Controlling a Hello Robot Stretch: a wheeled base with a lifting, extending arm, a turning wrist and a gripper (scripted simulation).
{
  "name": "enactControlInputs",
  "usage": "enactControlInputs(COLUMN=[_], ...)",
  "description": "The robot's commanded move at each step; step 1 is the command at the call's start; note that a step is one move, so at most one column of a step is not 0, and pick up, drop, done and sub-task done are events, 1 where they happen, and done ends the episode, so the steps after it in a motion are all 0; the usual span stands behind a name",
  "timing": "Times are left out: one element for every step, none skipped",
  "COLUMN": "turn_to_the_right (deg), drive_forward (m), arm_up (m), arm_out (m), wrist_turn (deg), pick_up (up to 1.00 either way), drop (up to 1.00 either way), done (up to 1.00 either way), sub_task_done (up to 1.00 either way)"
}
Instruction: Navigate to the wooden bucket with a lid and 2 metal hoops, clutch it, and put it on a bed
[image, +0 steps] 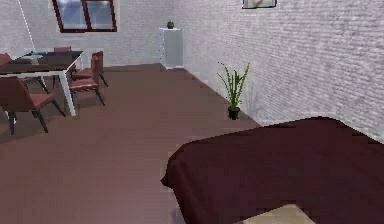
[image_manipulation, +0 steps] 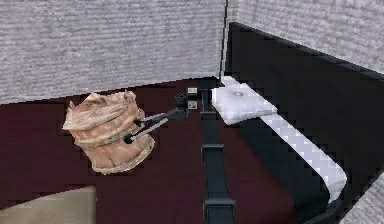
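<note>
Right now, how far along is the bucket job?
Looks done: the robot is at the bed, and the bucket is over or on its dark cover. In hand: the tool is at the bucket; I cannot tell whether it holds it or the bucket already lies there. Left: the bucket resting on the bed with the tool away.

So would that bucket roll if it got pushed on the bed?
Probably a bit. The bucket is round and tilted, so it could roll or tip. The bed cover looks soft, which may stop it soon. It looks wooden, so it is likely stiff, not squashy.
</note>
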Motion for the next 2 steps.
enactControlInputs(turn_to_the_right=[0.0, 0.0], drive_forward=[0.00, 0.00], arm_up=[0.10, 0.00], arm_out=[0.00, -0.08], wrist_turn=[0.0, 0.0], pick_up=[0.00, 0.00], drop=[0.00, 0.00], done=[0.00, 0.00], sub_task_done=[0.00, 0.00])
